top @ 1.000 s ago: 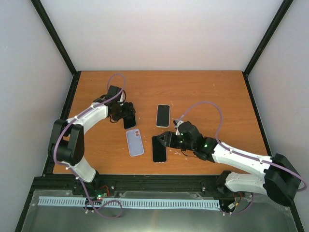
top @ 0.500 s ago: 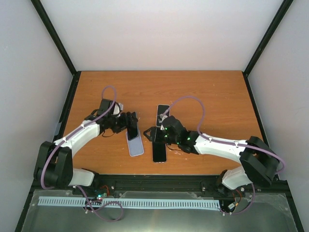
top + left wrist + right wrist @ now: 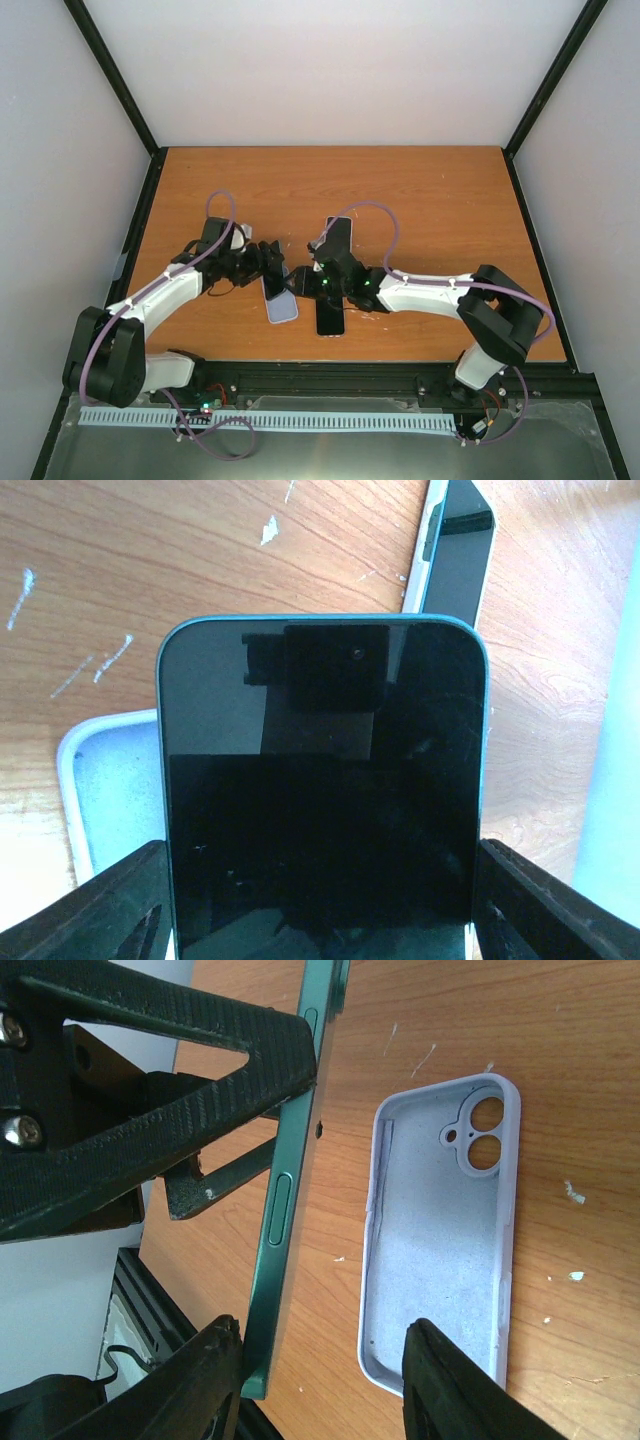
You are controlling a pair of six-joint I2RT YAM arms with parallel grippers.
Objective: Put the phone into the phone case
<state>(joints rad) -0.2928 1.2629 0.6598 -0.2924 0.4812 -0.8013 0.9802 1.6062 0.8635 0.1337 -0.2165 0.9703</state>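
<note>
Left gripper (image 3: pixel 320 910), closed across the long edges of the teal phone (image 3: pixel 320 770), holds it tilted over the table (image 3: pixel 420 190), close by the lavender phone case (image 3: pixel 440 1250) lying hollow-up. Right gripper (image 3: pixel 330 1385) is closing, the phone's edge between its fingers. The phone looks rigid, weighty and glass-slick, so edge holds suit it. The case seems light and pliant, likely to skid unless pinned at its rim.
</note>
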